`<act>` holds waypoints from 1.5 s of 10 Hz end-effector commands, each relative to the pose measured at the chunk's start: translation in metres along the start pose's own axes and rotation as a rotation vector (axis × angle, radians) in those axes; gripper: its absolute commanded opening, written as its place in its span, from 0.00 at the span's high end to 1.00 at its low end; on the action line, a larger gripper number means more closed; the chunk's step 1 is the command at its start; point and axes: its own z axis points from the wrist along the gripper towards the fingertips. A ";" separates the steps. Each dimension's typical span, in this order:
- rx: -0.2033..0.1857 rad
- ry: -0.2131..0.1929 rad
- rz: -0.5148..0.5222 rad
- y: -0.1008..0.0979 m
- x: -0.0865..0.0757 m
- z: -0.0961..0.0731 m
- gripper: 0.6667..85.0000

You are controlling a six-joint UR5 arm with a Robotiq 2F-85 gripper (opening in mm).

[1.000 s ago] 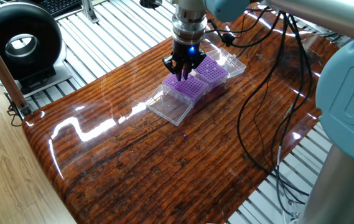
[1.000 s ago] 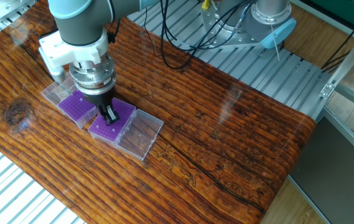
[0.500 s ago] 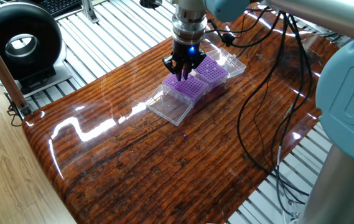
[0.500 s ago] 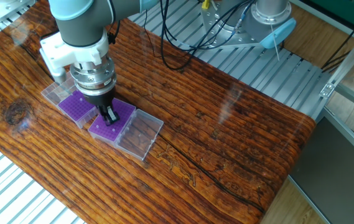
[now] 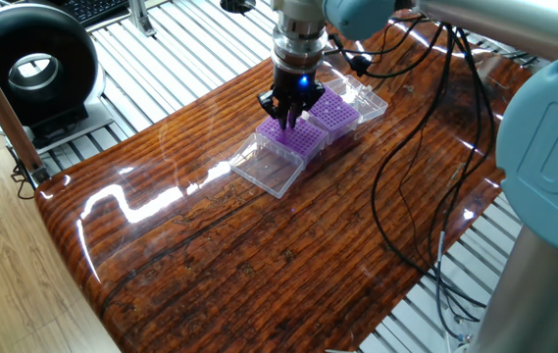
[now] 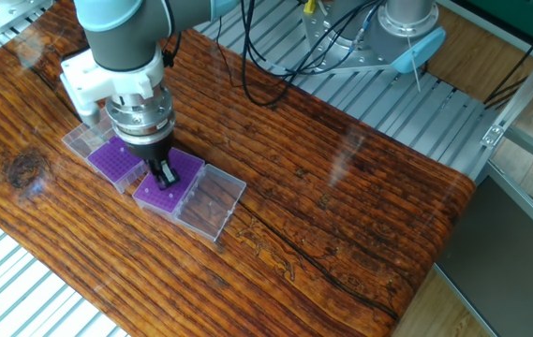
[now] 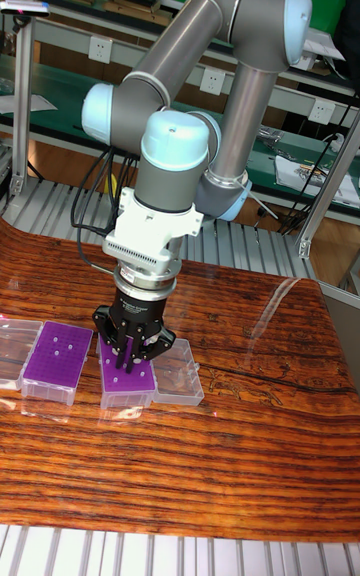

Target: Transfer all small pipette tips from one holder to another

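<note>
Directly above the nearer of two purple grid racks, your gripper (image 7: 127,358) points straight down, its dark fingers (image 6: 166,175) drawn close together with the tips at or just over the grid; whether they pinch a tip, you cannot tell from any view. That purple rack (image 7: 130,379) sits in a clear box whose open lid (image 7: 176,383) lies flat beside it on the wooden table (image 7: 220,456). Its neighbour, the second purple rack (image 7: 58,354), stands just beside it, apart from the gripper, with its own clear lid (image 7: 16,344) folded out on the far side. The small pipette tips (image 7: 62,344) show only as a few pale dots on both racks' grids in the tall fixed view; their colour and count are too small to read. From one fixed view you see the two racks (image 5: 308,125) end to end near the table's edge, the arm (image 5: 303,39) rising over them and black cables (image 5: 406,176) looping across the wood. From the other fixed view the wrist (image 6: 140,112) hides much of the rack beneath it.
</note>
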 end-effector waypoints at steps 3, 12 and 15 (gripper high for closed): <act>-0.001 -0.001 0.016 -0.003 -0.001 -0.001 0.84; 0.054 -0.015 0.062 -0.010 -0.004 -0.005 0.99; 0.061 -0.002 0.076 -0.011 -0.003 -0.012 0.99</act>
